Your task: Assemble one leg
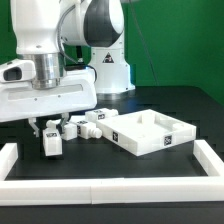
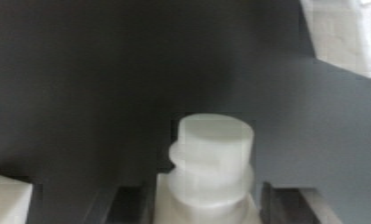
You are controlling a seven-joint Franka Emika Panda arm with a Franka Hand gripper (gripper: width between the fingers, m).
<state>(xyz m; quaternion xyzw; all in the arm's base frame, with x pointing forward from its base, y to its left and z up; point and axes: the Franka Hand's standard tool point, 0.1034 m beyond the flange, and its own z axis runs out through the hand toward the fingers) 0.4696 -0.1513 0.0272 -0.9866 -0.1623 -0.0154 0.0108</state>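
Observation:
My gripper (image 1: 50, 132) is shut on a white stubby leg (image 1: 50, 144) with a black-and-white tag, held flat at or just above the black table on the exterior view's left. I cannot tell whether it touches the table. In the wrist view the leg (image 2: 208, 160) stands out from between the two dark fingers (image 2: 137, 206), its rounded end pointing away from my gripper (image 2: 212, 208). The wide white rimmed panel (image 1: 150, 132) lies on the table to the exterior view's right of the gripper.
Other white legs (image 1: 72, 127) (image 1: 96, 118) lie just behind the held one, between it and the panel. A low white wall (image 1: 100, 188) borders the table's front and sides. The robot's base (image 1: 108, 70) stands behind. A white part edge (image 2: 351, 40) shows in the wrist view.

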